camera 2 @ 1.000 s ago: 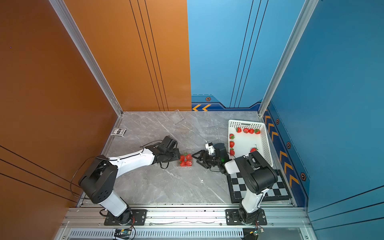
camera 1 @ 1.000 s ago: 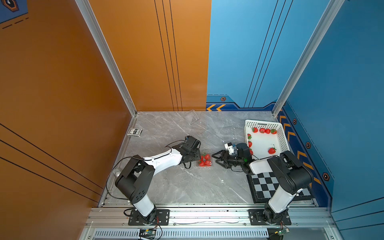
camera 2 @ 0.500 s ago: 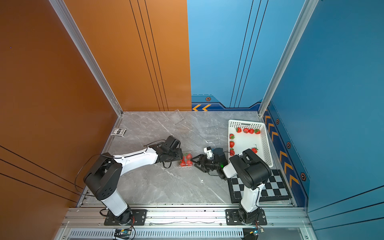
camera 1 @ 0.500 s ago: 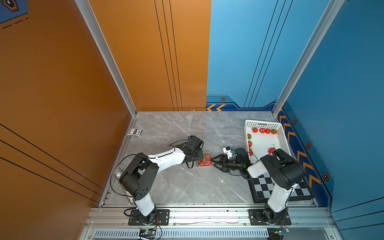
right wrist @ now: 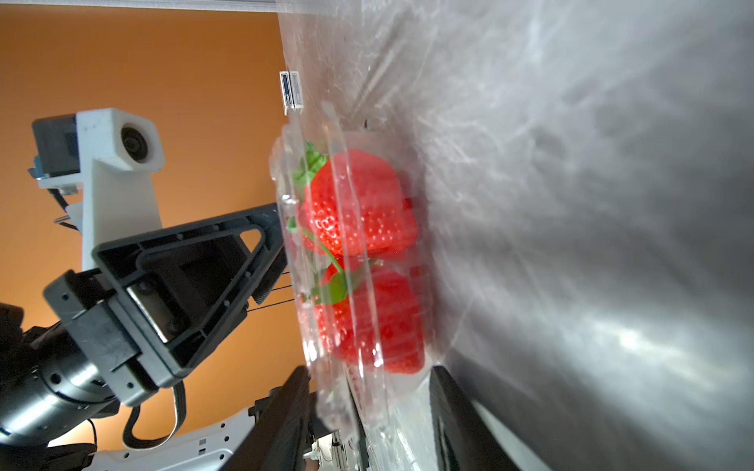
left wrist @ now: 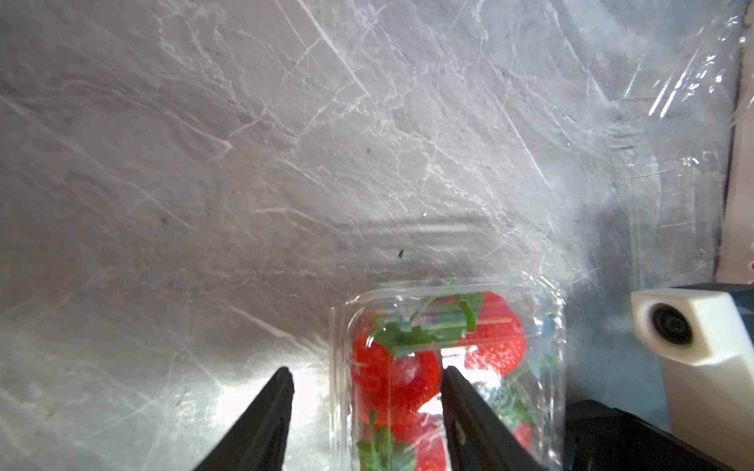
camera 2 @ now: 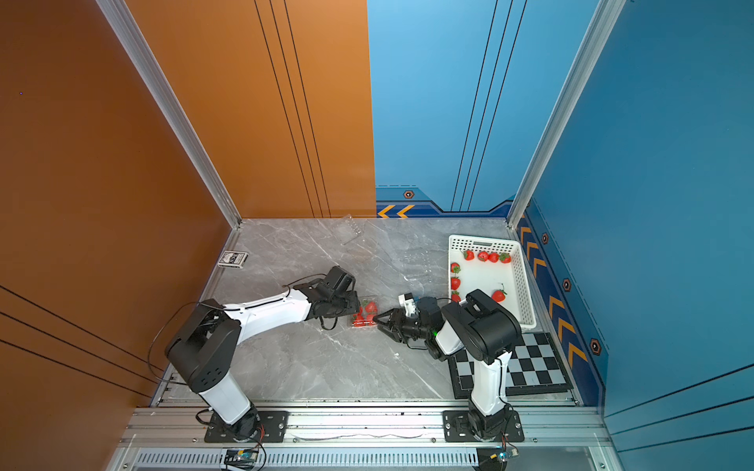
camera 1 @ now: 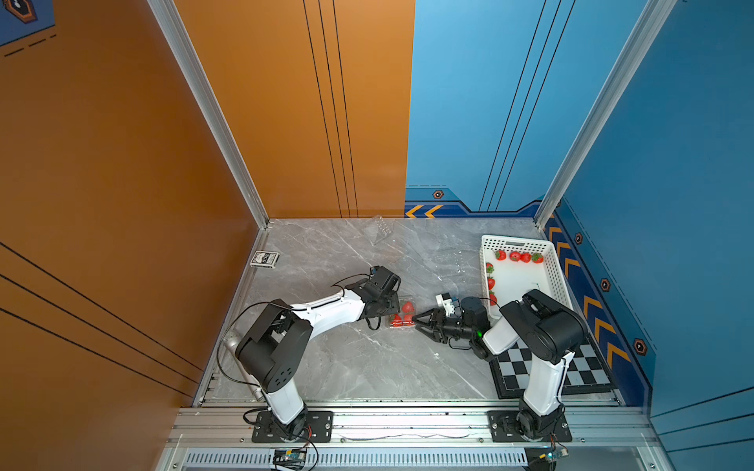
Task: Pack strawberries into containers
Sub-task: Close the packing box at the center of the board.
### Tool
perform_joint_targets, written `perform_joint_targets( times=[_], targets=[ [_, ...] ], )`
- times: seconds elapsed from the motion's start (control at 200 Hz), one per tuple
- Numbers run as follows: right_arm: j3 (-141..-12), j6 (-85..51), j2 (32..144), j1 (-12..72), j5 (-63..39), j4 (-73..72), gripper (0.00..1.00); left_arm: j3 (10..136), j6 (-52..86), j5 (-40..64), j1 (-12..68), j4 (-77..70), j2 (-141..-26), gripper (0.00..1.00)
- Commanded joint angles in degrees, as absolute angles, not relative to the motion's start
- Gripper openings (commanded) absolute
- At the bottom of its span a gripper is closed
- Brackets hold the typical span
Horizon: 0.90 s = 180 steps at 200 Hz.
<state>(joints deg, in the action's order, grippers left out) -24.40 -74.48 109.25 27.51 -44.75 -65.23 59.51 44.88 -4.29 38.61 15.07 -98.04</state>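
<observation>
Sitting near the middle of the marble table (camera 1: 347,367), a clear clamshell container (camera 1: 402,315) holds red strawberries (right wrist: 359,204) with its lid down over them. Glare and ribbing blur how many there are, and the left wrist view cuts off the box's near end. The left gripper (left wrist: 366,369) is spread: one finger lies over the lid and the other over bare table just beside the box. Whether that finger presses on the plastic is not clear. The right gripper (right wrist: 369,369) brackets the opposite end of the box, one finger on the lid side and one on the table side. I cannot tell whether it pinches the plastic or only flanks it. At the robot's right, a white basket (camera 1: 555,265) holds more strawberries (camera 1: 515,256), and the right arm (camera 1: 542,326) hides its near corner. Two empty containers (camera 1: 379,229) (camera 1: 453,261) show only as faint outlines, one near the back wall, one beside the basket.
</observation>
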Motion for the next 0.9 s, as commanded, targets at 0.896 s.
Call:
perform_joint_targets(
  times=[0.896],
  targets=[
    [-24.0,-74.8,110.3,27.4,-43.5,-66.9,0.41,60.0,44.7,-5.1,39.4,16.8,-98.7,0.60]
  ],
)
